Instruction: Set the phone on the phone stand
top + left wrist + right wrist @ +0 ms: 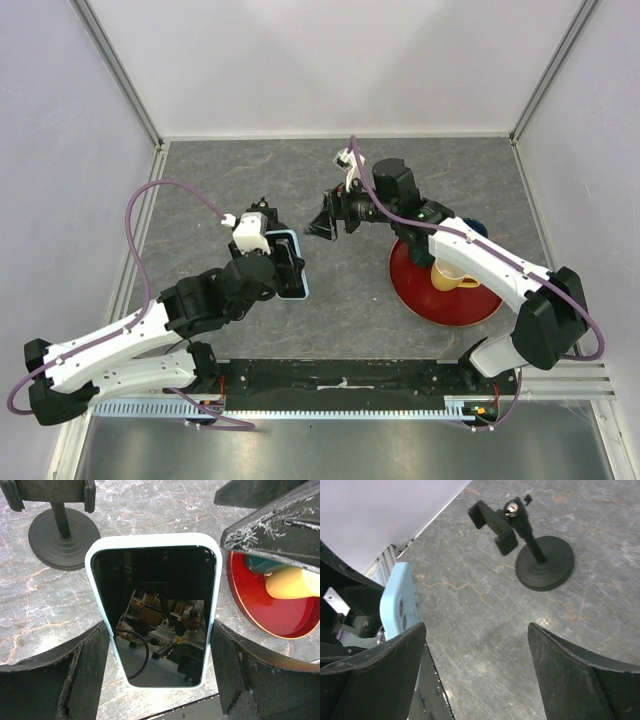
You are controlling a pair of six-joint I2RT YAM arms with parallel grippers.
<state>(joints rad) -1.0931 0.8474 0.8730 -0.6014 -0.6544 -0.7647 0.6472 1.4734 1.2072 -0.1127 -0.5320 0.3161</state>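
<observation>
Left side: left hand (pixel 159 635) is clamped on the phone (pixel 152 570), one finger on each long edge at the lower half. The phone is up off the tabletop (pixel 250 170). Its screen faces the left wrist camera and its pale blue back faces the right arm.

- Handling: probably light, stiff and flat. The glass face is slick and would crack if dropped or knocked. The rounded rim gives little bite, so the long edges are the place to grip, as now. The top end is free.

Centre: the phone stand (pixel 532 542) is on the tabletop just beyond the phone's top end. It has a round base, a thin post and a clamp tilted on top.

- It is hard to pick out from above.
- It looks top-heavy and could skid or tip if the phone pushes on it.

Right of centre: right hand (pixel 476 630) has its fingers apart with nothing between them. It hovers near the stand and faces the phone.

- It is the nearest thing to the path and could crowd the approach.

Right: a red plate (pixel 440 300) carries a yellow mug (pixel 452 275), with something blue behind them. All are well apart from the stand and probably no obstacle.
</observation>
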